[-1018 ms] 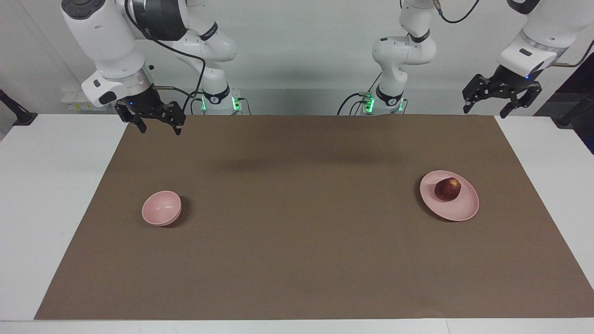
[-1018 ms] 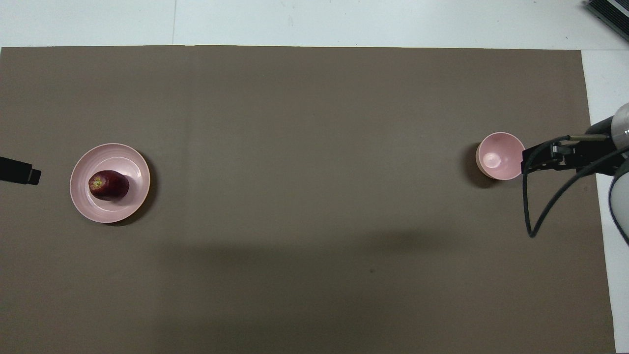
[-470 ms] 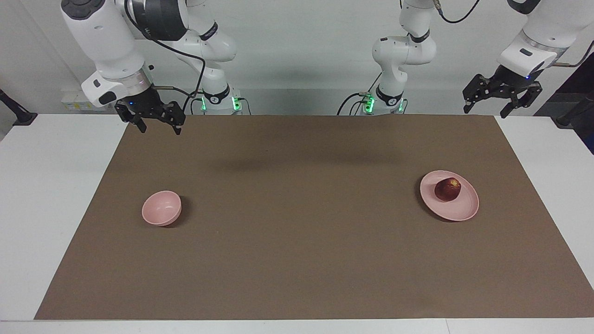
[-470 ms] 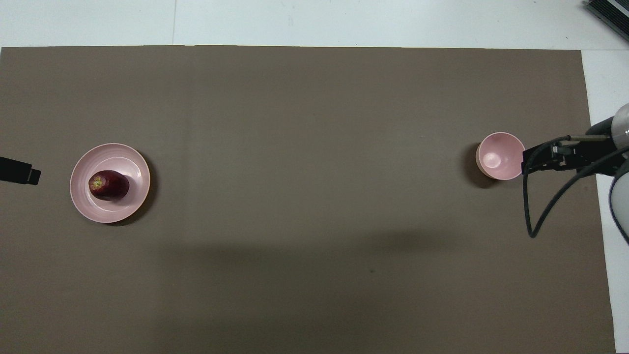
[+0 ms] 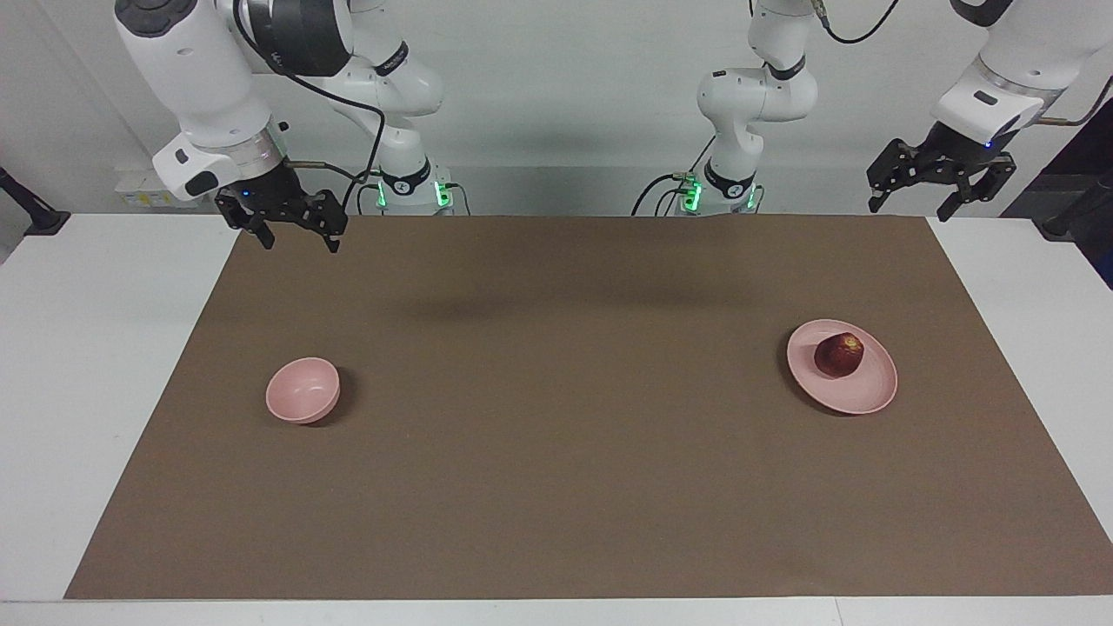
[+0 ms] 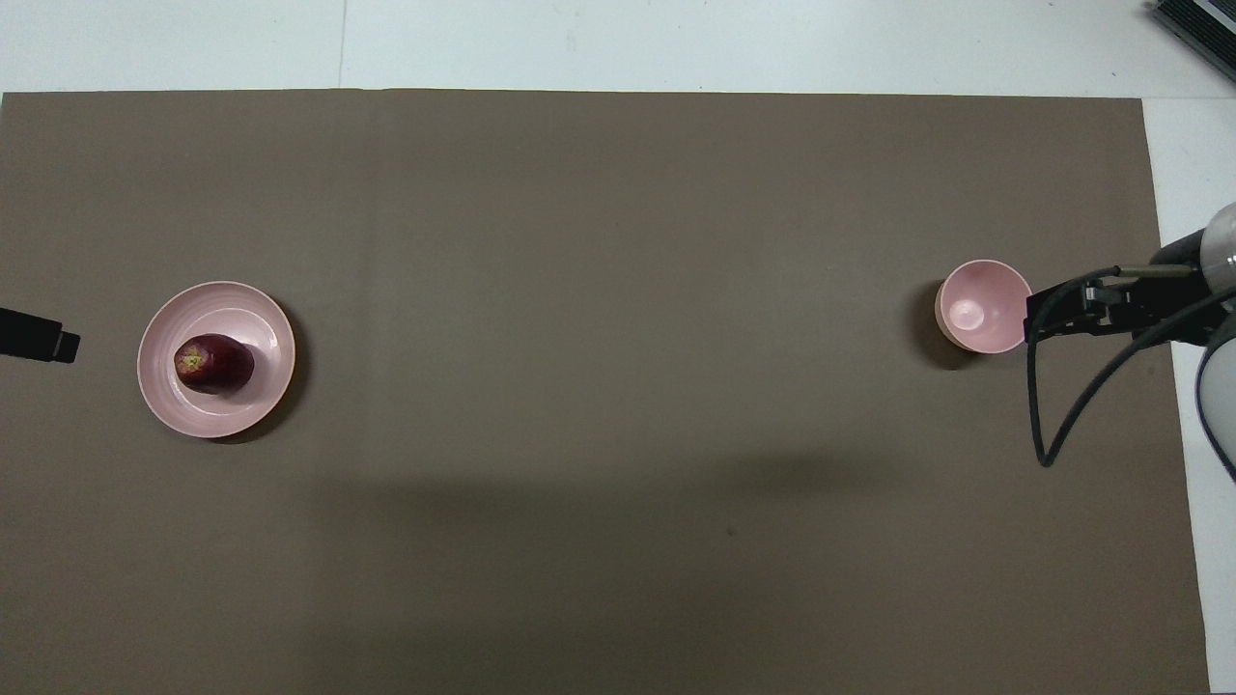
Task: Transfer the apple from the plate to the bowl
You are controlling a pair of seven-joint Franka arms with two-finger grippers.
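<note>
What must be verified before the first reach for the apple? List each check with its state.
1. Apple rests on the plate: ok.
2. Bowl upright, nothing in it: ok.
3. Left gripper open, raised off the brown mat's corner at the plate's end: ok.
4. Right gripper open, raised over the mat's corner at the bowl's end, holding nothing: ok.
5. Mat between plate and bowl carries nothing else: ok.
</note>
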